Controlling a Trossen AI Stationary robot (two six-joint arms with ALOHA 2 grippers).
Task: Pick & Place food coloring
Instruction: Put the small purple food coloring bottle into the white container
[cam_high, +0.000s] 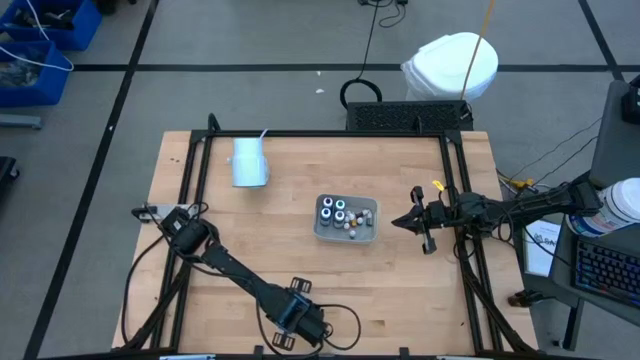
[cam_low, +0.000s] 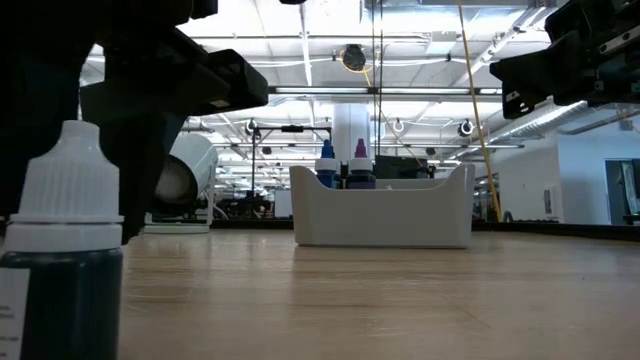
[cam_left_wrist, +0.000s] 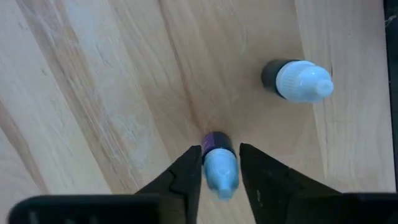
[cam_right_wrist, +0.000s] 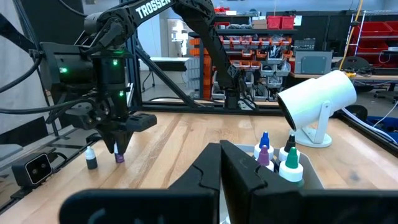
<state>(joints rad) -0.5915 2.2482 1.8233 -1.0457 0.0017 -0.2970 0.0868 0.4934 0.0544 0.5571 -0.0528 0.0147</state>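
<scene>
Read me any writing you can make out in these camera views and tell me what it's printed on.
"TROSSEN": white capitals on the dark upper link of the left arm, seen from the right wrist view.
White label on the dark-bodied, white-capped dropper bottle nearest the low camera: only its edge shows, unreadable.
White papers beside the keyboard off the table's right edge: print too small to read.

A white lamp (cam_high: 249, 163) is standing near the far left of the wooden tabletop (cam_high: 400, 290). A grey tray (cam_high: 345, 232) is sitting near the middle. A white bin (cam_high: 450, 66) is standing on the floor beyond the tabletop's far edge.
</scene>
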